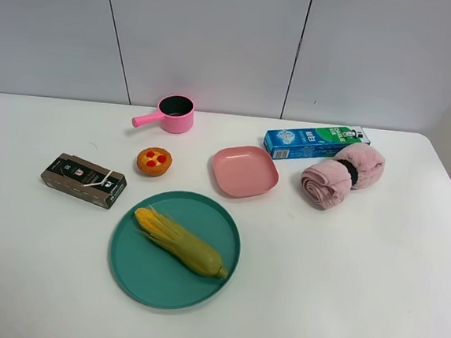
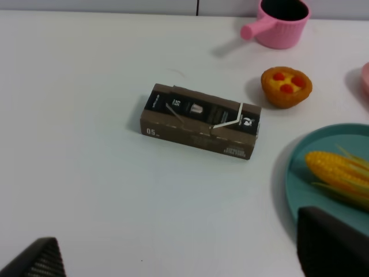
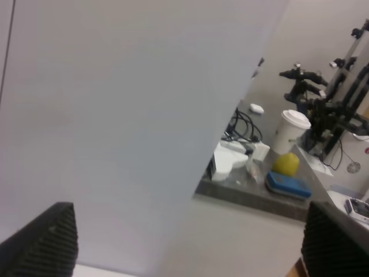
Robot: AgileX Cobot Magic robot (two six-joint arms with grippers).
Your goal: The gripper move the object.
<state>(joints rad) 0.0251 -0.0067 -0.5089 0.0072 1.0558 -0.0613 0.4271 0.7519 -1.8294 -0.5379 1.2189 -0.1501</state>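
Note:
The toy corn cob (image 1: 179,242) lies on a round teal plate (image 1: 133,276) near the table's front, yellow kernels to the left and green husk tip to the right. No gripper shows in the exterior high view. In the left wrist view my left gripper (image 2: 179,254) is open and empty, above the table and left of the plate (image 2: 294,179); the corn's kernel end (image 2: 340,173) shows at the frame's edge. My right gripper (image 3: 187,231) is open and empty and faces a grey wall, away from the table.
A brown carton (image 1: 83,179) lies left of the plate, also in the left wrist view (image 2: 199,120). An orange tart (image 1: 154,161), a pink pot (image 1: 173,114), a pink square plate (image 1: 245,171), a blue-green box (image 1: 315,140) and a rolled pink towel (image 1: 342,175) sit further back.

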